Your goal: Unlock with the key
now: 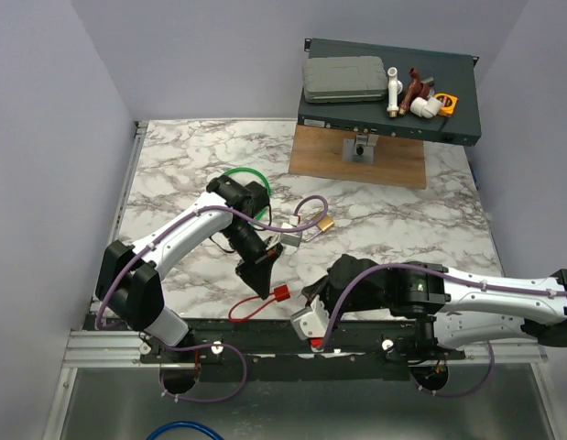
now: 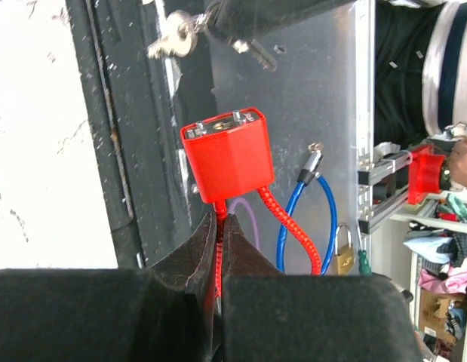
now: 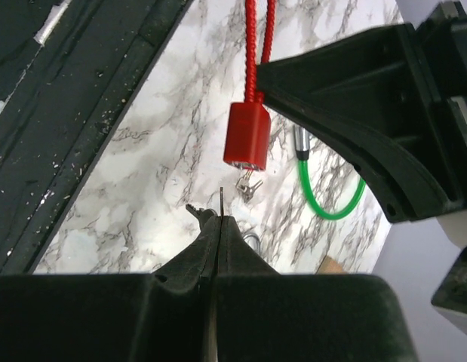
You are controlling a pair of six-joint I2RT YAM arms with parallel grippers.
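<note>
Lining up: left hand (image 2: 220,226) is pinching the red cable padlock's (image 2: 229,154) cord (image 2: 220,208), right hand (image 3: 218,222) is clamping the tiny silver key (image 3: 220,197); next it's needing a nudge toward the keyhole (image 3: 244,163) at 1 o'clock.

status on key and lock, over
Left gripper shut on the red cable of the red lock. Right gripper shut on the key, tip short of the lock, not inserted. Nothing between them.
</note>
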